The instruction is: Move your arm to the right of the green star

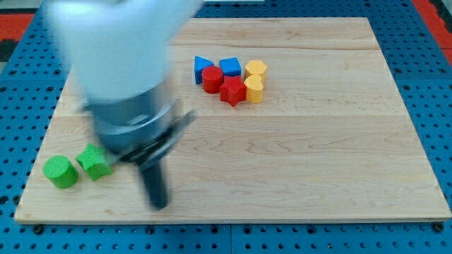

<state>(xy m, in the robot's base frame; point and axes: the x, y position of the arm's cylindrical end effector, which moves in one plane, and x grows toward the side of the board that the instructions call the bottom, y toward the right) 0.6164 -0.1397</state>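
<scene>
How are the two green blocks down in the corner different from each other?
The green round block has a smooth curved side and a flat circular top, while the green star has bumpy, pointed edges. The round block sits nearer the view's left edge of the wooden board; the star sits closer to my tip, which is to the star's right and a little lower in the view. Both share the same bright green and look similar in size.

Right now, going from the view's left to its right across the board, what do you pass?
green cylinder → green star → my tip → blue triangle → red cylinder → red star → both yellow blocks. The blue cube overlaps the reds in order, so I leave it out.
</scene>
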